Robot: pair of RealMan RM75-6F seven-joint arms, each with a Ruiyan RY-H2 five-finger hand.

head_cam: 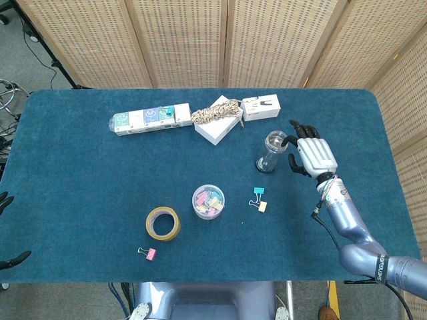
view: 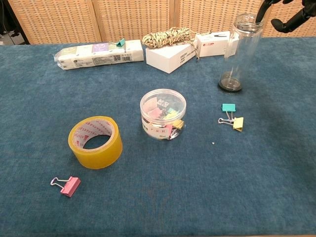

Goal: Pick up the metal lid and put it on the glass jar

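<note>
On the blue tabletop [head_cam: 80,187], right of centre, your glass jar [head_cam: 269,151] stands upright with its mouth uncovered; the metal lid cannot be made out in either view. Your right hand [head_cam: 312,157] sits just beside the jar at rim height, fingers [view: 291,21] spread and holding nothing, dark tips close to the rim. Your left hand [head_cam: 8,230] shows only as dark fingertips at the tabletop's left edge; its state cannot be told.
</note>
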